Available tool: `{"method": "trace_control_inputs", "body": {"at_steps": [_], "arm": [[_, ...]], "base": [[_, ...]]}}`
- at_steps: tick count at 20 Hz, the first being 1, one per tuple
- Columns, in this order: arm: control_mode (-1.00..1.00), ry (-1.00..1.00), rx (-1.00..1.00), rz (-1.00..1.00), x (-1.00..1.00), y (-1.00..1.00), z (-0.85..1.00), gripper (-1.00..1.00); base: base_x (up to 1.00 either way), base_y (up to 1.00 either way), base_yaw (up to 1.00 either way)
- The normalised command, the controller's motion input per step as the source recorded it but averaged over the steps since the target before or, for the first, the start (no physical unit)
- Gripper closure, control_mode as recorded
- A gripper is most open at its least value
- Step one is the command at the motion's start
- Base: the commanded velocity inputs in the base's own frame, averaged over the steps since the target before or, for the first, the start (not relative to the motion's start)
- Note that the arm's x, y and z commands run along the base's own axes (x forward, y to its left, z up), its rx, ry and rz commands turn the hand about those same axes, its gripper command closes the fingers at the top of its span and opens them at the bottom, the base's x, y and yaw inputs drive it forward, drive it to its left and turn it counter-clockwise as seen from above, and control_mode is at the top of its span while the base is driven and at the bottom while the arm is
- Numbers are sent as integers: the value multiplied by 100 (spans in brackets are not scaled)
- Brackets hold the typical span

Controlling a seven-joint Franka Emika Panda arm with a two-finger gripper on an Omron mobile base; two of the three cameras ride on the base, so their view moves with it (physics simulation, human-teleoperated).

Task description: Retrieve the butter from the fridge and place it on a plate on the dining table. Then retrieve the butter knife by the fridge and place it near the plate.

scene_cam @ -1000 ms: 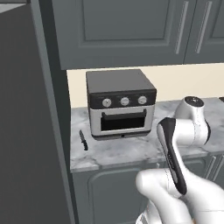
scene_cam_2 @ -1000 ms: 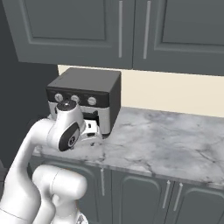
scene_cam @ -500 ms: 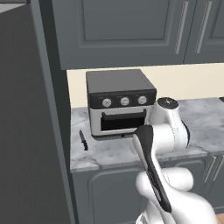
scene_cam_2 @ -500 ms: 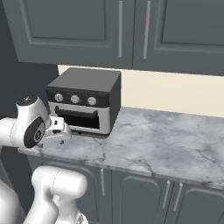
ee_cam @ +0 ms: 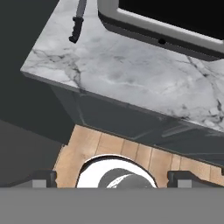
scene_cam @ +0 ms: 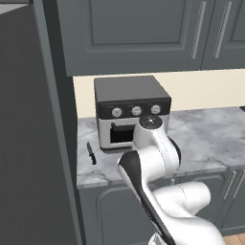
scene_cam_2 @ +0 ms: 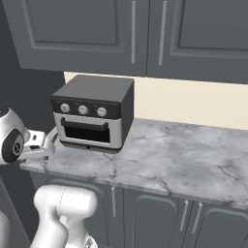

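The fridge [scene_cam: 28, 143] wall stands left of the toaster oven [scene_cam: 130, 111]; between them lies the butter knife [scene_cam: 91, 153] on the counter [scene_cam: 206, 139]. The gripper [ee_cam: 112, 177] hangs off the counter edge below the oven, jaws wide, empty. A careless reach could strike fridge or oven in that narrow gap, or push the knife away.

White jointed robot arm [scene_cam: 158, 191] with dark joints rises from the lower frame, folds at the elbow and bends forward. Its wrist section [scene_cam_2: 19, 143] reaches out level from the left edge. The two-finger gripper [ee_cam: 111, 178] has its jaws spread wide apart, gripping nothing.
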Motion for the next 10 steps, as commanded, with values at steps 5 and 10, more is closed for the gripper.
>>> {"method": "trace_control_inputs", "body": {"at_steps": [5, 10], "arm": [[-100, -1, 7, -4, 44, 12, 0, -100], [-100, 1, 12, 6, 59, 0, -16, -100]], "base": [[0, 0, 0], [0, 0, 0]]}}
